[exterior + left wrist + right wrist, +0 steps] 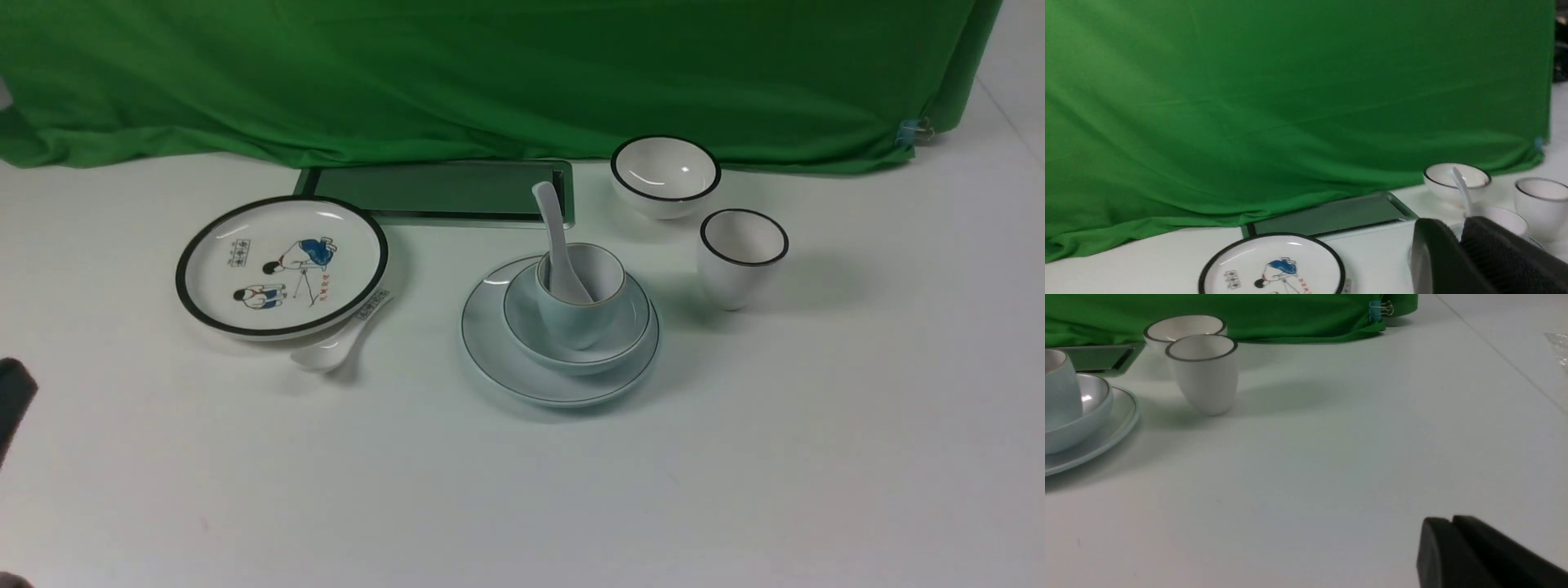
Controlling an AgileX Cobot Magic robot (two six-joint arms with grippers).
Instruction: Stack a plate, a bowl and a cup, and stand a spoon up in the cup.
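Note:
The pale bluish plate [490, 343] lies mid-table. The wide pale bowl [633, 327] sits on it, and the squat cup [575, 322] stands in the bowl. The plain white spoon [555, 229] stands in the cup with its handle leaning back. The stack also shows in the right wrist view: cup [1059, 392], bowl [1092, 412], plate [1116, 422]. My left gripper [1455, 226] is shut and empty, well to the left of the stack. My right gripper [1451, 520] is shut and empty, low over bare table to the right of the stack.
A black-rimmed cartoon plate [282, 265] lies at the left, with a labelled white spoon [335, 347] at its front edge. A black-rimmed small bowl [665, 175] and a tall tapered cup [741, 257] stand right of the stack. A green tray [441, 192] lies against the green cloth [490, 73].

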